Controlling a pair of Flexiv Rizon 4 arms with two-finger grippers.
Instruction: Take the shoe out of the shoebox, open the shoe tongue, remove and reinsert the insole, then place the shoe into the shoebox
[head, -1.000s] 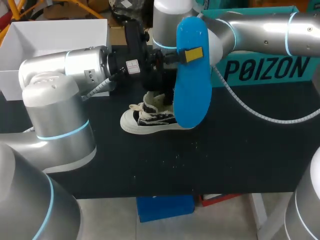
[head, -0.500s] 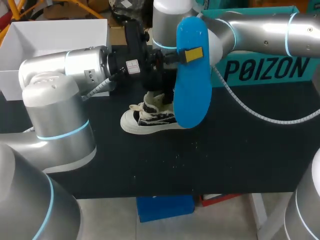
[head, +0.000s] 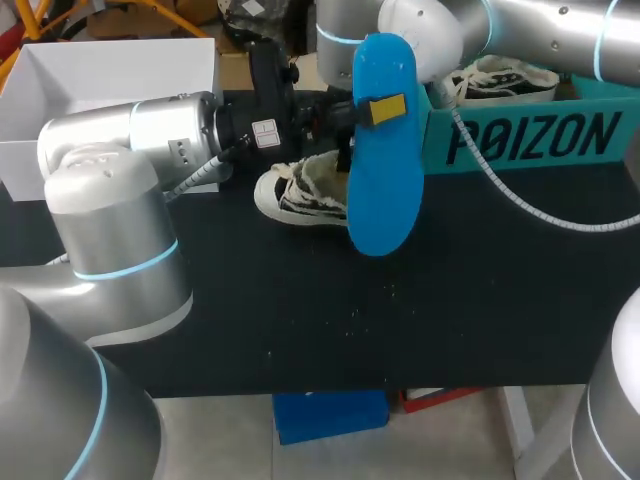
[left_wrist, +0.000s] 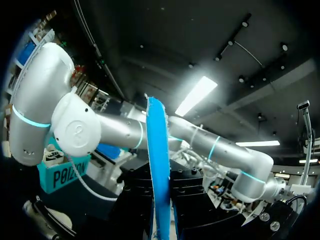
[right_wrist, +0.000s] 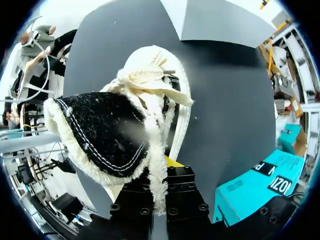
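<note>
insole: my blue insole (head: 382, 200) is up in the air standing on end, flat face to the head cam. My left hand (head: 384, 108) has it pinched near the upper part, one yellow tip flat on that face. From the left wrist it's edge-on, running straight out from between the fingers.
left hand: clamped shut on the insole, and that's all it's got.
shoe: the black-and-cream canvas shoe (head: 298, 195) sits low on the black desk (head: 450, 300), just behind the insole's lower half, with its toe toward my left. Can't tell if the whole sole is flat down.
right hand: my right hand (right_wrist: 160, 172) is closed on the frayed cream edge at the shoe's opening, heel end, and a bit of yellow tip peeks out beside it. The shoe stretches away ahead of the fingers, toe farthest. In the head view this hand is hidden behind the insole.
shoebox: teal shoebox (head: 530, 140) at the desk's far right, with a second shoe (head: 500, 78) lying in it, laces showing.
white box: open-topped white box (head: 110, 70) at the far left.
left arm: the left arm (head: 150, 130) comes in from the left, with the forearm roughly level.
right arm: the right arm (head: 540, 30) comes in from the upper right, passing above the shoebox.
</note>
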